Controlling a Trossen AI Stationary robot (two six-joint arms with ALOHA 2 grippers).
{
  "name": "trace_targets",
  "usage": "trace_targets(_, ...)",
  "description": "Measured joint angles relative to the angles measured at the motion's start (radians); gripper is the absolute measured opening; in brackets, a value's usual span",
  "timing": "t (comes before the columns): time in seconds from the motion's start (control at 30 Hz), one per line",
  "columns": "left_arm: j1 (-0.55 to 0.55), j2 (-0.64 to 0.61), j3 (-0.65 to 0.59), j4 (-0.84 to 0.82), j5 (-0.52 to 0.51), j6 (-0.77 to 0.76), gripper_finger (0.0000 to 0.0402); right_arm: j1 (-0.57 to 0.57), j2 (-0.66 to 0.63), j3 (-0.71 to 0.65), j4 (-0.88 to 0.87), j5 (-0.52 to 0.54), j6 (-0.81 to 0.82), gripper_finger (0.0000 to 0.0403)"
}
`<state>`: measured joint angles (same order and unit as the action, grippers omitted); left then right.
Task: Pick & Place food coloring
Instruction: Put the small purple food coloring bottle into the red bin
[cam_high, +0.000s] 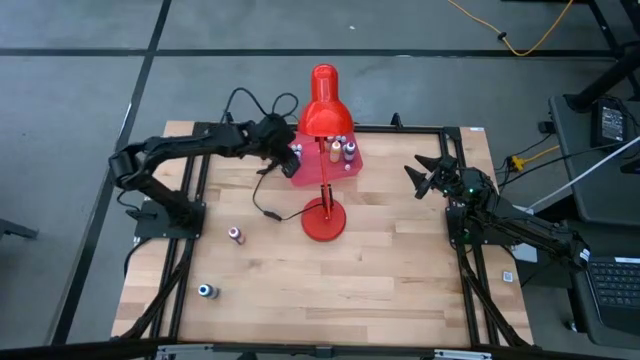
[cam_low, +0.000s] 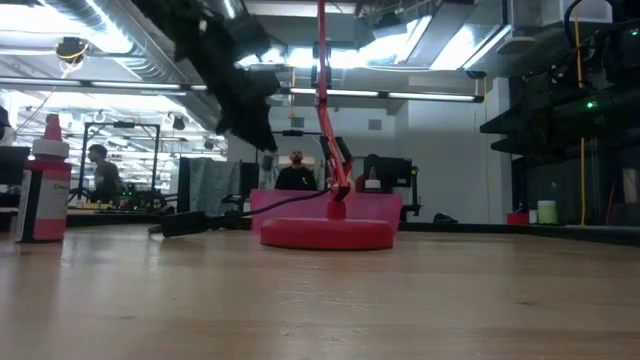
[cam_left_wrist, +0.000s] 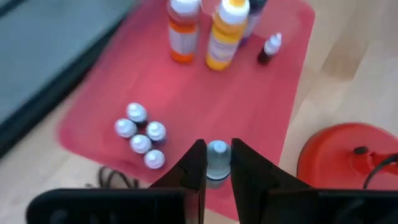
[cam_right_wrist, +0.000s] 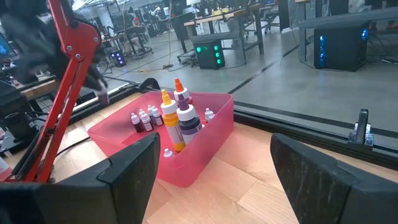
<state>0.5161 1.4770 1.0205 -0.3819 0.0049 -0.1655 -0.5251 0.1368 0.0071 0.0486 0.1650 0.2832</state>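
We see the left gripper (cam_left_wrist: 217, 171) clamped on one food-coloring bottle (cam_left_wrist: 217, 157), held over the pink tray (cam_left_wrist: 93, 118) near 5 capped bottles (cam_left_wrist: 140, 135). Risk: an off-centre release could topple that cluster. Right gripper (cam_right_wrist: 211, 168) is spread apart, empty, farther off. No legible labels.

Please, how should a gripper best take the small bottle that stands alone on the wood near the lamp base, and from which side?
Grip the small bottle across its body, just under the pale cap, coming straight down from above. It seems to stand upright with bare table all around, so nothing blocks the fingers. The lamp base sits apart from it.
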Motion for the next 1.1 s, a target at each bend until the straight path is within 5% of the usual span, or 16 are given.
trace_targets(0.27, 0.019, 0.134, -0.061, 0.190, 0.078, 0.018, 0.0043, 0.000, 0.000, 0.000, 0.000, 0.000, -0.001, 0.0306)
trace_targets(0.83, 0.049, 0.269, -0.062, 0.272, 0.075, 0.066, 0.0044, 0.000, 0.000, 0.000, 0.000, 0.000, -0.001, 0.0306)
trace_targets(1.1, 0.049, 0.271, -0.061, 0.269, 0.077, 0.033, 0.0103, 0.000, 0.000, 0.000, 0.000, 0.000, 0.000, 0.0306)
